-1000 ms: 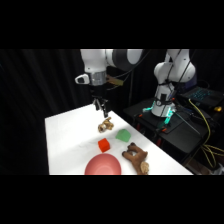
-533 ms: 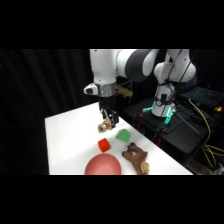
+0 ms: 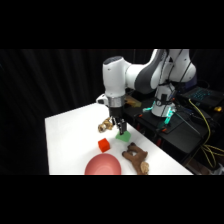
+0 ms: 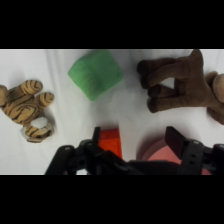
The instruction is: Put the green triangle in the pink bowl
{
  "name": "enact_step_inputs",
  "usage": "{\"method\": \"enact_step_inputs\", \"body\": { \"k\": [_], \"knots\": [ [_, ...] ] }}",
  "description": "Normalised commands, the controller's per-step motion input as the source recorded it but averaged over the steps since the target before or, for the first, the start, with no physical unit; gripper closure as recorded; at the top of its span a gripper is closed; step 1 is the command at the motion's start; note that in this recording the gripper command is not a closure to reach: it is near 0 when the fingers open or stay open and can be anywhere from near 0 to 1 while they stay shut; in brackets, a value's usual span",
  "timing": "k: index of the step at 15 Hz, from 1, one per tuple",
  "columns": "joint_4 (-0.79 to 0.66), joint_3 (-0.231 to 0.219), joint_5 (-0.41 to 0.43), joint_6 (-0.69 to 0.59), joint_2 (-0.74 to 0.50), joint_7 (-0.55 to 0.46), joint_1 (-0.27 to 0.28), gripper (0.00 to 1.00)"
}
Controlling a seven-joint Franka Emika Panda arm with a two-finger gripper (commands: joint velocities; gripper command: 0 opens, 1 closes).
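The green triangle, a chunky light-green block, lies on the white table right of centre. My gripper hangs high over the table, not yet over it, open and holding nothing. In the wrist view the block sits beyond the fingertips, not between them. The pink bowl stands at the table's front edge, partly hidden behind the gripper's linkage in the wrist view.
A small red block lies between the green triangle and the bowl. A brown figure lies right of the bowl. A striped tiger toy sits beside the gripper. Dark equipment with cables stands past the table's right edge.
The arm has swung right, from over the tiger toy towards the green triangle. The objects on the table have not moved.
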Motion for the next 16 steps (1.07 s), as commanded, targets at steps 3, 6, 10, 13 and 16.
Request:
{"method": "enact_step_inputs", "body": {
  "k": [3, 6, 10, 13, 16],
  "knots": [
    [-0.36, -0.003, 0.214, 0.28, -0.21, 0.12, 0.008, 0.0],
    [-0.38, 0.003, 0.219, 0.25, -0.24, 0.1, 0.007, 0.0],
    [-0.38, 0.007, 0.189, 0.26, -0.27, 0.11, 0.016, 0.0],
    [-0.3, 0.013, 0.226, 0.27, -0.17, 0.0, -0.007, 0.0],
    [-0.15, 0.009, 0.238, 0.29, 0.02, -0.13, -0.046, 0.0]
  ]
}}
